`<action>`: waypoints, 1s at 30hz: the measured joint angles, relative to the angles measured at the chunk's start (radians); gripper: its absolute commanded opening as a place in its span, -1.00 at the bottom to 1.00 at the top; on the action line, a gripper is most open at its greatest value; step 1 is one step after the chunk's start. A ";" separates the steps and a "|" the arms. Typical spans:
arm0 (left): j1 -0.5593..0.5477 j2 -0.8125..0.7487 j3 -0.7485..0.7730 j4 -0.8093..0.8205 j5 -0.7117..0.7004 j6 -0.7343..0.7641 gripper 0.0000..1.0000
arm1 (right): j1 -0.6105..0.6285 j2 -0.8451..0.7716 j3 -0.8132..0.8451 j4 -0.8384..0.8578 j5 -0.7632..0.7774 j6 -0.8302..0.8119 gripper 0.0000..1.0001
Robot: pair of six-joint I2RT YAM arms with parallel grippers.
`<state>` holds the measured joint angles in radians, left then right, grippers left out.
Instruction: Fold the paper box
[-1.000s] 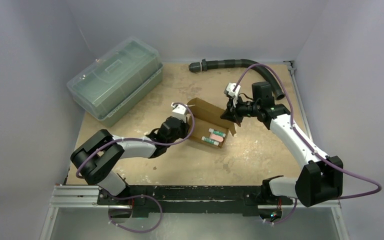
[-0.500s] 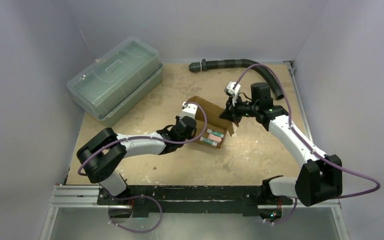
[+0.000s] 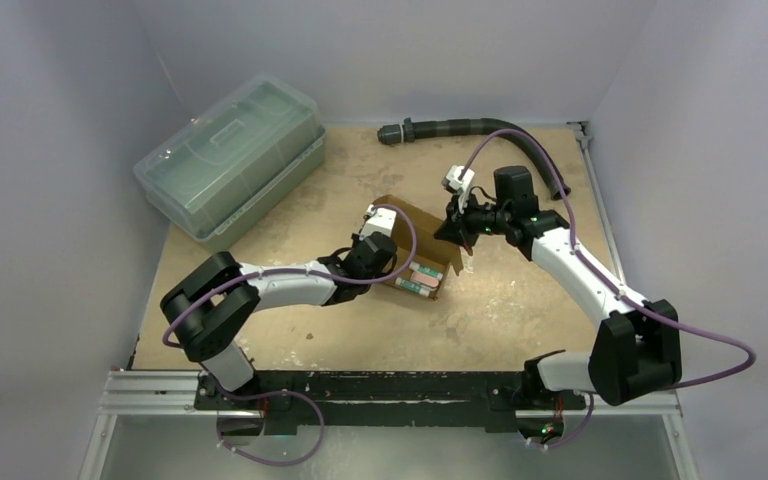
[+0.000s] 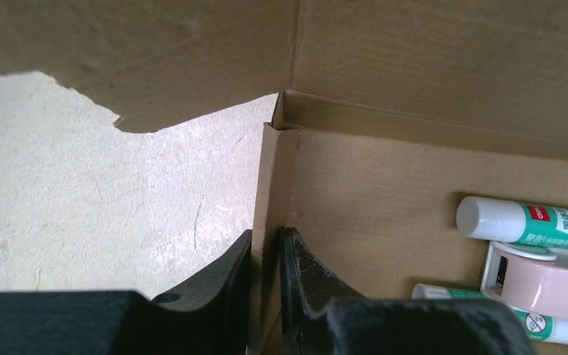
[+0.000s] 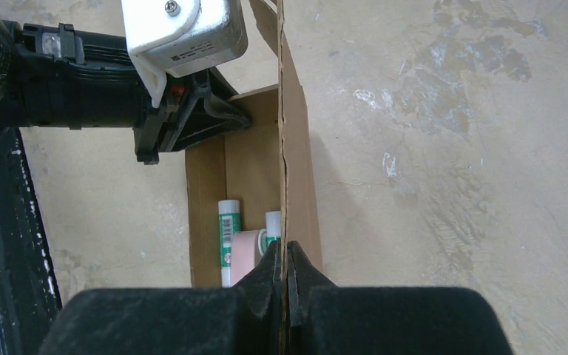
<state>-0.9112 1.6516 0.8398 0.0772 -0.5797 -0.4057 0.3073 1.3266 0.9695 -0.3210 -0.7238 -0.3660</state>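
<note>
The paper box (image 3: 415, 216) sits open in the middle of the counter (image 3: 500, 300), with glue sticks (image 4: 530, 220) and a small pink-and-white object inside. The right claw (image 5: 282, 255) is pinched tight on the box's upright flap. The left claw (image 4: 265, 238) straddles a side wall, barely parted; whether it grips cannot be told.
</note>
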 measured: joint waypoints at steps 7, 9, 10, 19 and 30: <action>0.000 0.000 0.006 -0.021 -0.002 -0.003 -0.63 | 0.001 0.000 0.000 0.001 0.000 0.001 -1.00; 0.000 0.000 0.008 -0.021 -0.003 -0.004 -0.59 | 0.002 0.000 0.000 0.001 0.000 0.001 -1.00; 0.000 0.000 0.010 -0.024 -0.005 -0.004 -0.56 | 0.002 0.000 0.000 0.001 0.000 0.001 -1.00; 0.000 0.000 0.024 -0.039 -0.013 -0.013 -0.45 | 0.007 0.001 0.000 0.002 0.000 0.000 -1.00; 0.000 0.000 0.024 -0.017 -0.048 -0.001 -1.00 | 0.007 0.001 0.000 0.001 0.000 0.000 -1.00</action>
<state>-0.9112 1.6516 0.8639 0.0601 -0.6277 -0.4065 0.3145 1.3273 0.9691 -0.3199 -0.7242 -0.3660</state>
